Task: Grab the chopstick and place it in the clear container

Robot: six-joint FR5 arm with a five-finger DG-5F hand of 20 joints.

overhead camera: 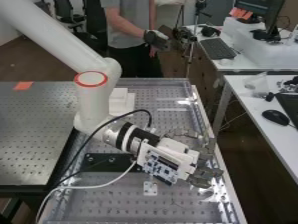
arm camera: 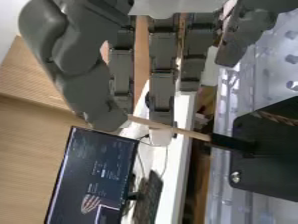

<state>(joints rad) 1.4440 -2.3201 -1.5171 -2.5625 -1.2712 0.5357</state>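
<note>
Perforated surface (overhead camera: 120, 200) bears black holder (arm camera: 273, 165), likely propping chopstick (arm camera: 193, 134) for grasping; hand (arm camera: 100, 107) pinches near free end.

Chopstick (arm camera: 189, 133) between the thumb (arm camera: 103, 110) and a pale fingertip (arm camera: 160, 136).
The dark grey fingers (arm camera: 163, 55) hang straight; the wooden stick slants to a black block (arm camera: 266, 172) by the perforated tabletop (arm camera: 274, 75), while a monitor (arm camera: 90, 175) and keyboard (arm camera: 149, 200) show behind.
</note>
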